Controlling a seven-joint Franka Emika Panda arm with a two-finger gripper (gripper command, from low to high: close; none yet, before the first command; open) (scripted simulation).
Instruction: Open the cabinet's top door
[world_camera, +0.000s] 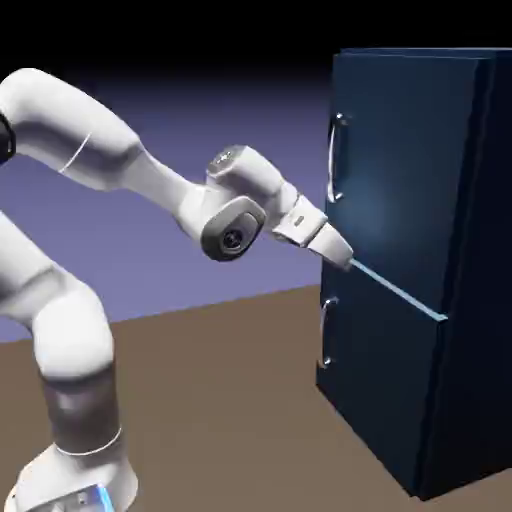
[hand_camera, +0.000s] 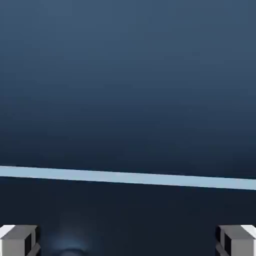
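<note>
The tall navy cabinet (world_camera: 420, 250) stands at the right of the exterior view. Its top door (world_camera: 400, 170) is flush and carries a vertical silver handle (world_camera: 337, 158) near its left edge. My gripper (world_camera: 343, 258) points at the door front just below that handle, close to the pale blue seam (world_camera: 400, 290). The hand view is filled with navy panel, and the seam (hand_camera: 128, 177) crosses it horizontally. Both fingertips (hand_camera: 19, 240) sit far apart at the bottom corners, and my gripper (hand_camera: 128, 242) is open with nothing between them.
The shorter lower door (world_camera: 375, 385) has its own silver handle (world_camera: 326, 333) beneath the seam. The cabinet rests on a brown floor (world_camera: 230, 400). My white arm (world_camera: 120, 160) rises from the lower left.
</note>
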